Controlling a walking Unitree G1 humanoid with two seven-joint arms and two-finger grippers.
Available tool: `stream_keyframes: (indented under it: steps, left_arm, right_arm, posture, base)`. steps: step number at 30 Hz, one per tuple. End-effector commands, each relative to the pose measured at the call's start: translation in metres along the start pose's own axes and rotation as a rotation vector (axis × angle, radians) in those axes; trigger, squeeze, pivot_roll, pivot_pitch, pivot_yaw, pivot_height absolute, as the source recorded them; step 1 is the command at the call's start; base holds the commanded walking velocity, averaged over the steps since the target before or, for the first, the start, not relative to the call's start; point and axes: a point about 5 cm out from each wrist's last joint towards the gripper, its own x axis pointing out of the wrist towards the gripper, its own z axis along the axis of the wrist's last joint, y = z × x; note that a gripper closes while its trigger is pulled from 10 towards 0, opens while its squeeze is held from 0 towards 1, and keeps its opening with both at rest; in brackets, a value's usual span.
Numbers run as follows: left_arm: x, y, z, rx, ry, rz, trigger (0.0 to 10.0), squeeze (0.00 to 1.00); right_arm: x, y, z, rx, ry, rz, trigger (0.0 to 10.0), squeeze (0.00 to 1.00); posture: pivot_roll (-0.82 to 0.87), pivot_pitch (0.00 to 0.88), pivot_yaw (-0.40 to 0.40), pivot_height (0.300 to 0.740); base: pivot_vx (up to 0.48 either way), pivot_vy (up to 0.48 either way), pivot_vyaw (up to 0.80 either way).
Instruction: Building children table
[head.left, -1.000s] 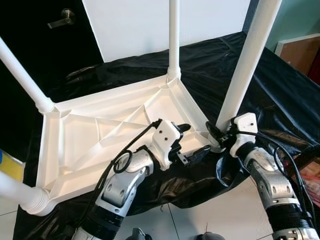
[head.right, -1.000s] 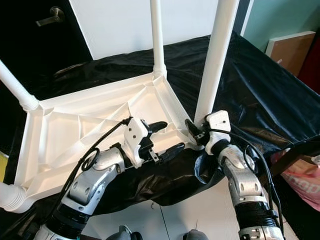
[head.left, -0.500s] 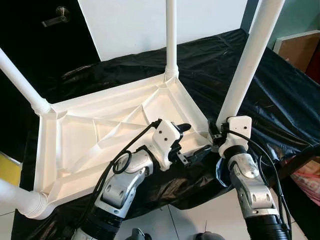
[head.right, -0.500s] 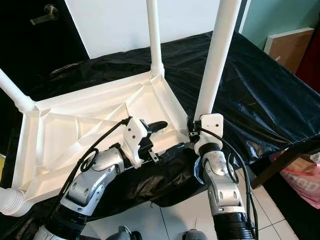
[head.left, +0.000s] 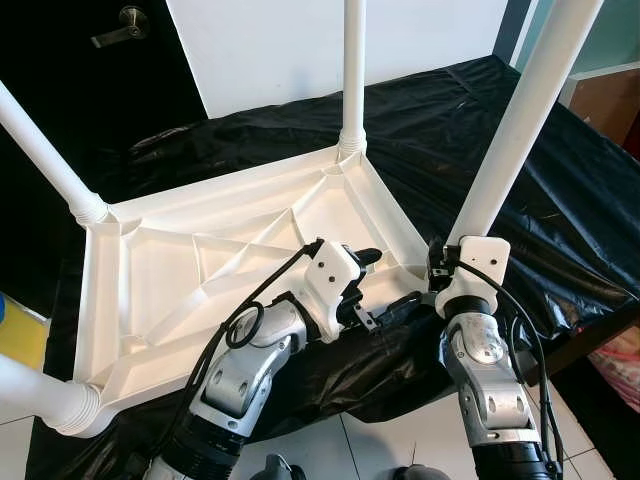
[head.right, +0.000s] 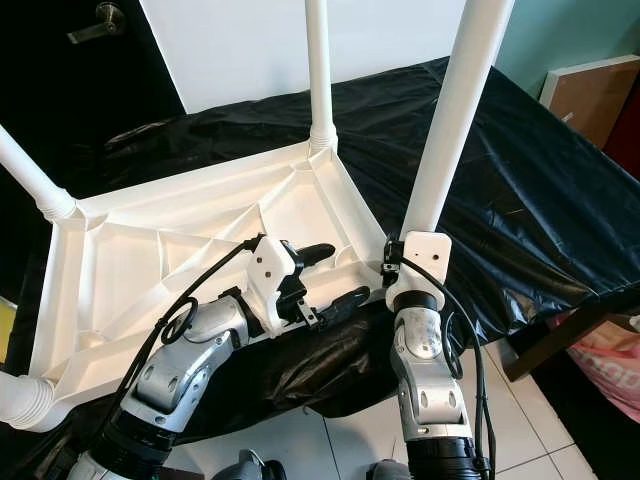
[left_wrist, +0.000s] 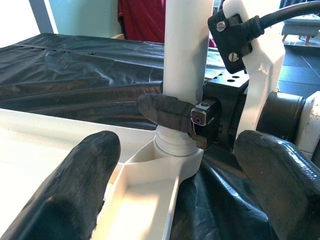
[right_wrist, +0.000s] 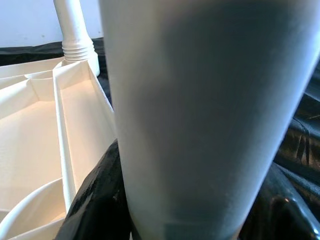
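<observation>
The white plastic children's table top (head.left: 180, 270) lies upside down on a black-covered surface (head.left: 560, 200), with legs standing up at its corners. My right gripper (head.left: 443, 258) is shut on the base of the near right leg (head.left: 520, 120), just above its socket. In the right wrist view that leg (right_wrist: 200, 100) sits between the two black fingers (right_wrist: 92, 200). My left gripper (head.left: 388, 282) is open at the top's near rim, pointing at the same leg. In the left wrist view the leg (left_wrist: 185, 45) stands between the spread fingertips (left_wrist: 75, 190), a little beyond them.
The far leg (head.left: 352, 70), the left leg (head.left: 40, 150) and the near left leg (head.left: 30, 395) stick up around the frame. A dark door with a handle (head.left: 120, 25) is at the back left. A brown board (head.left: 605, 100) and a pink bag (head.left: 615, 365) are on the right.
My right forearm has swung in under the near right leg and now stands more upright, with the gripper drawn in around the leg's base. My left gripper has held still.
</observation>
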Motion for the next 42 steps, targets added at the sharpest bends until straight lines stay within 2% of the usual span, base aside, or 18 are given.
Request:
stream_keyframes:
  steps: [1,3,4,5,6,10,17,20,21,22,26,28,31,34,39,40,41,42]
  left_arm:
    - [-0.002,0.001,0.001,0.004,0.008,0.025,10.0,0.00]
    - [-0.002,0.000,0.001,0.004,0.009,0.026,10.0,0.00]
    - [-0.002,0.000,0.001,0.004,0.009,0.027,10.0,0.00]
    - [-0.002,0.000,0.001,0.004,0.009,0.027,10.0,0.00]
    - [-0.002,0.000,0.001,0.004,0.010,0.029,10.0,0.00]
    - [-0.002,0.000,0.001,0.004,0.010,0.031,10.0,0.00]
    - [-0.001,0.001,0.001,0.006,0.010,0.028,10.0,0.00]
    - [-0.001,0.001,0.001,0.006,0.009,0.026,10.0,0.00]
    - [0.000,0.001,0.001,0.007,0.009,0.024,10.0,0.00]
    - [0.000,0.001,0.001,0.006,0.008,0.022,10.0,0.00]
    - [0.000,0.001,0.001,0.006,0.008,0.020,10.0,0.00]
    - [0.000,0.000,0.001,0.006,0.008,0.017,10.0,0.00]
    - [0.000,0.000,0.001,0.006,0.009,0.015,10.0,0.00]
    - [0.000,0.000,0.001,0.009,0.009,0.013,10.0,0.00]
    - [0.001,0.001,0.002,0.013,0.008,0.012,10.0,0.00]
    - [0.001,0.001,0.002,0.014,0.008,0.012,10.0,0.00]
    - [0.001,0.001,0.002,0.014,0.008,0.012,10.0,0.00]
    - [0.001,0.002,0.002,0.015,0.007,0.014,10.0,0.00]
  right_arm:
    - [-0.007,-0.006,-0.025,0.007,0.135,-0.072,10.0,0.00]
    - [-0.007,-0.006,-0.024,0.000,0.127,-0.079,10.0,0.00]
    - [-0.006,-0.006,-0.022,-0.003,0.118,-0.082,10.0,0.77]
    - [-0.006,-0.006,-0.022,-0.003,0.118,-0.082,10.0,0.77]
    - [-0.006,-0.007,-0.020,-0.001,0.106,-0.079,10.0,1.00]
    - [-0.004,-0.009,-0.016,0.021,0.078,-0.057,10.0,1.00]
    - [-0.003,-0.020,-0.002,0.049,-0.022,0.189,10.0,1.00]
    - [-0.002,-0.022,-0.002,0.046,-0.025,0.244,10.0,1.00]
    - [-0.001,-0.023,-0.001,0.044,-0.028,0.319,10.0,0.00]
    - [0.002,-0.025,0.000,0.030,-0.038,0.393,10.0,0.00]
    - [0.003,-0.026,0.002,0.021,-0.043,0.439,10.0,0.00]
    - [0.007,-0.029,0.004,0.019,-0.034,0.543,10.0,0.00]
    - [0.010,-0.031,0.006,0.007,-0.029,0.607,10.0,0.00]
    - [0.015,-0.030,0.010,-0.048,-0.023,0.738,10.0,0.00]
    - [0.022,-0.028,0.010,-0.113,-0.004,0.834,10.0,0.00]
    - [0.024,-0.028,0.009,-0.126,0.003,0.850,7.5,0.00]
    - [0.024,-0.028,0.009,-0.126,0.003,0.850,7.5,0.00]
    - [0.025,-0.030,0.007,-0.140,0.012,0.862,0.0,0.00]
  posture:
    - [-0.10,0.105,0.077,0.740]
    - [-0.10,0.104,0.076,0.740]
    - [-0.10,0.104,0.075,0.740]
    - [-0.10,0.104,0.075,0.740]
    - [-0.10,0.102,0.074,0.740]
    - [-0.10,0.100,0.075,0.740]
    - [-0.11,0.094,0.073,0.740]
    - [-0.11,0.092,0.073,0.740]
    - [-0.12,0.089,0.074,0.740]
    - [-0.12,0.087,0.075,0.740]
    - [-0.12,0.087,0.075,0.740]
    - [-0.11,0.082,0.076,0.740]
    - [-0.11,0.081,0.078,0.740]
    - [-0.12,0.078,0.078,0.740]
    - [-0.11,0.072,0.076,0.740]
    - [-0.11,0.071,0.074,0.740]
    - [-0.11,0.071,0.074,0.740]
    - [-0.11,0.071,0.073,0.740]
  base:
    - [0.000,0.000,0.00]
    - [0.000,0.000,0.00]
    - [0.000,0.000,0.00]
    - [0.000,0.000,0.00]
    - [0.000,0.000,0.00]
    - [0.000,0.000,0.00]
    - [0.000,0.000,0.00]
    - [0.000,0.000,0.00]
    - [0.000,0.000,0.00]
    - [0.000,0.000,0.00]
    - [0.000,0.000,0.00]
    - [0.000,0.000,0.00]
    - [0.000,0.000,0.00]
    - [0.000,0.000,0.00]
    - [0.000,0.000,0.00]
    - [0.000,0.000,0.00]
    - [0.000,0.000,0.00]
    - [0.000,0.000,0.00]
